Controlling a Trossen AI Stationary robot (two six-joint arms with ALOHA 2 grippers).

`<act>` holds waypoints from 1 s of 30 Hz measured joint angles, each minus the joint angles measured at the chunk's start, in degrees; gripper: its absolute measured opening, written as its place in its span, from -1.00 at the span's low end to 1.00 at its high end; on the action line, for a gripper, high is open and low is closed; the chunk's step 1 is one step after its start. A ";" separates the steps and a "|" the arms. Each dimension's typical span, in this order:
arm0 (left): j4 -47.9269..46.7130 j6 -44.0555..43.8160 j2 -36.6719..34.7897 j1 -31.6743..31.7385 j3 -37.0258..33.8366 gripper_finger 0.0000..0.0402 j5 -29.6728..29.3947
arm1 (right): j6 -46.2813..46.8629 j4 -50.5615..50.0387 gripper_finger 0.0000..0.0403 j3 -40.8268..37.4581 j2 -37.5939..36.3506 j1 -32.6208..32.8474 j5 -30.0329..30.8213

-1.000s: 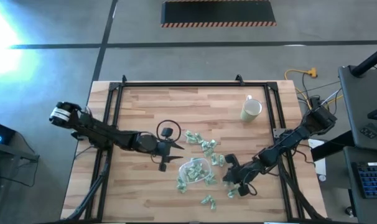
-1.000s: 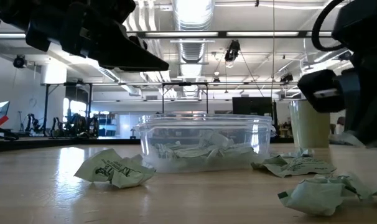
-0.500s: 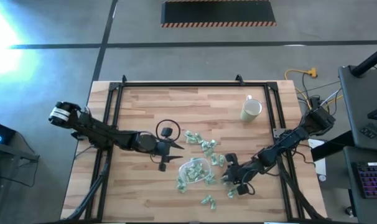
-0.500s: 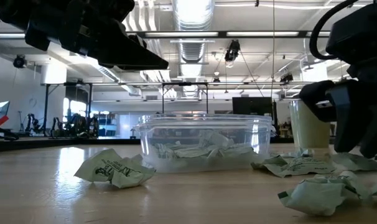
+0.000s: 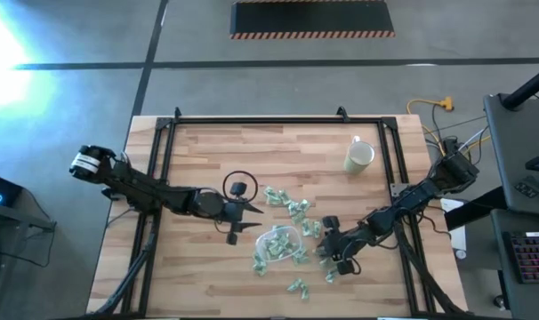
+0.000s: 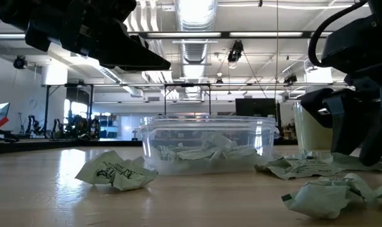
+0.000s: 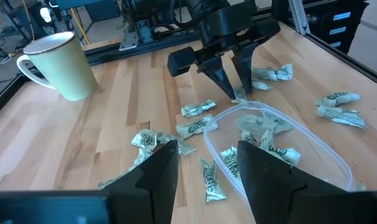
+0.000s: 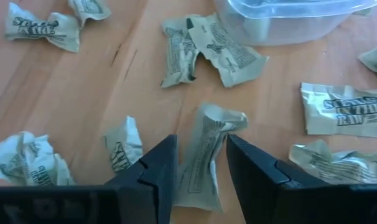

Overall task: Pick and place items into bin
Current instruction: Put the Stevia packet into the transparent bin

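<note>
Several wrapped items (image 8: 207,155) cropped at frame edges, right gripper (image 8: 201,163) jaws open astride one, bin (image 6: 207,144) contents blurred

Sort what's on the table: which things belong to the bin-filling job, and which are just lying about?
Job:
- wrapped pieces, loose on the table and some in the bin
- bin
- right gripper, open around one piece
- left gripper, open, hovering beside the bin

Lying about:
- mug
</note>
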 joint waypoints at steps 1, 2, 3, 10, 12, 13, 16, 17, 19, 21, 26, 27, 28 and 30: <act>0.00 0.00 0.00 0.00 0.00 -0.26 0.00 | -0.02 0.00 -0.38 0.00 0.00 -0.01 -0.25; -0.02 0.00 0.00 0.00 0.00 -0.26 0.00 | -0.02 0.00 -0.40 0.00 0.00 -0.02 -0.27; 0.00 0.00 0.00 0.00 0.00 -0.26 0.00 | -0.05 -0.01 -0.43 0.00 0.00 -0.02 -0.27; -0.02 0.00 0.00 0.00 -0.02 -0.26 0.01 | -2.71 -0.02 -0.76 0.00 0.00 -0.02 -0.07; -0.02 0.00 0.00 0.00 -0.02 -0.26 0.02 | -3.35 0.00 -0.85 0.00 0.00 -0.02 0.77; -0.02 0.00 0.00 0.00 -0.02 -0.26 0.02 | -3.56 0.00 -0.88 0.00 0.00 -0.02 1.00; -0.02 0.00 0.00 0.00 -0.02 -0.26 0.02 | -4.69 0.07 -0.95 0.00 0.00 -0.07 1.09; -0.02 0.00 0.00 0.00 -0.02 -0.26 0.02 | -4.79 0.07 -0.95 0.00 0.00 -0.07 1.16; -0.02 0.00 0.00 0.04 -0.02 -0.26 0.02 | -5.23 0.09 -0.95 0.00 -0.11 -0.05 2.04; -0.02 0.00 0.00 0.04 -0.02 -0.26 0.02 | -6.01 0.09 -0.96 0.18 -0.15 -0.06 2.96; -0.02 0.00 0.00 0.04 -0.02 -0.26 0.03 | -10.27 0.04 -0.96 2.23 -0.29 -0.04 3.20; -0.02 0.00 0.00 0.04 -0.02 -0.26 0.02 | -11.27 -0.04 -0.96 2.69 -0.52 -0.04 3.20; -0.02 0.00 0.00 0.04 -0.02 -0.26 0.04 | -12.17 -0.25 -0.96 3.21 -0.61 -0.01 3.22; -0.07 0.00 0.00 0.04 -0.04 -0.26 0.04 | -13.48 -2.44 -0.96 4.58 -1.24 0.00 3.95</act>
